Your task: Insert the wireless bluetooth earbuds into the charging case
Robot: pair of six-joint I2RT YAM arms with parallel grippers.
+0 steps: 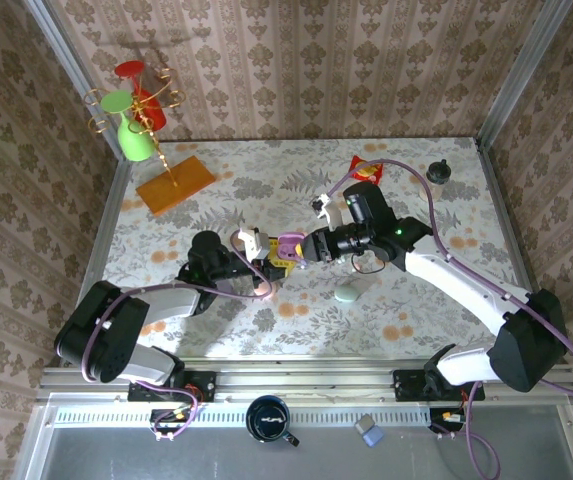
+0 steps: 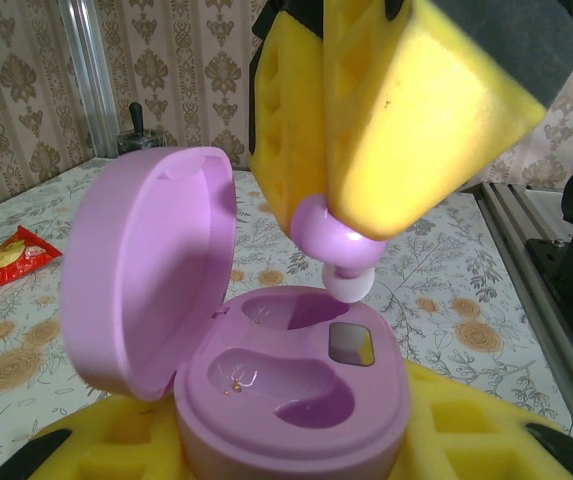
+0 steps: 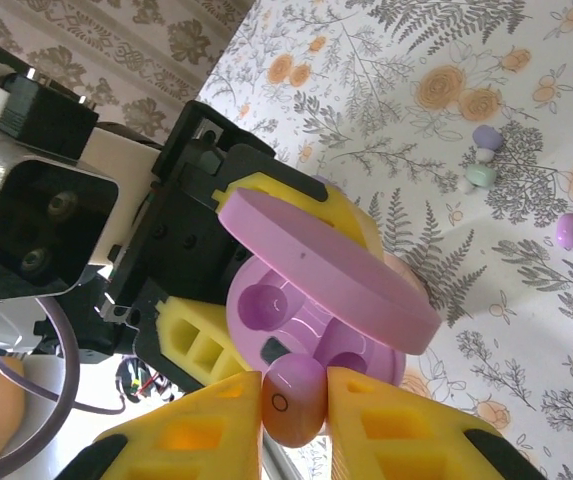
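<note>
The purple earbud [image 2: 338,245] hangs tip-down just above the far well of the open charging case [image 2: 296,385]. The yellow fingers of the right gripper [image 3: 294,425] pinch it by its rounded body; whether its pale tip touches the case I cannot tell. Both wells hold no bud, and in the left wrist view the lid [image 2: 151,265] stands up on the left, clear of the bud. The left gripper [image 2: 296,455] clamps the case from either side. Loose earbuds [image 3: 570,231] lie on the floral table [image 1: 216,190], well apart from the case. A pale green case [image 1: 347,293] lies near the right arm, and a red snack packet [image 1: 368,168] sits farther back.
</note>
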